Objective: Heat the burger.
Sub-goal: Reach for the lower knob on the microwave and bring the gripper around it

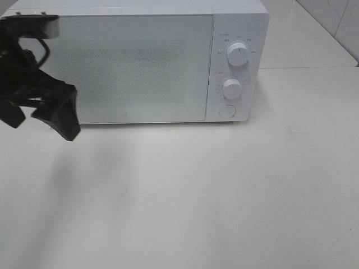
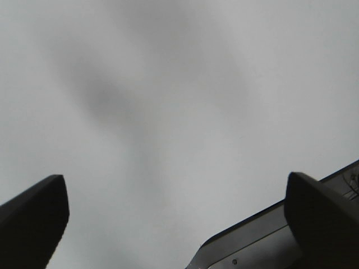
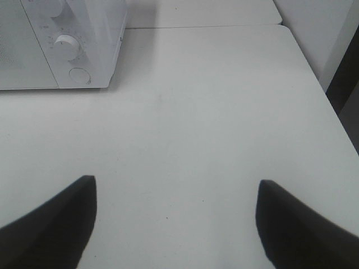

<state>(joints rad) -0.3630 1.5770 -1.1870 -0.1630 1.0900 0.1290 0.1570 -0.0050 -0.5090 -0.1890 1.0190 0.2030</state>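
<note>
Black left claw (image 1: 40,124): mine, jaws spread as wide as they go, holding nothing; it hangs just in front of the left edge of the door (image 1: 129,67).
Right claw (image 3: 174,224): jaws apart, holding nothing, above the bare surface (image 1: 224,196); it sits outside the high view.
Microwave (image 1: 238,17): white, with its frosted door shut; two knobs (image 1: 238,54) and a round button (image 1: 226,111) sit on its right panel.
Burger: I see it in no view, and I cannot tell whether it lies behind the shut door.
Bearing: the panel lies ahead of my right claw, well apart. I judge that arm better placed for the knobs, and my left nearer the door.
</note>
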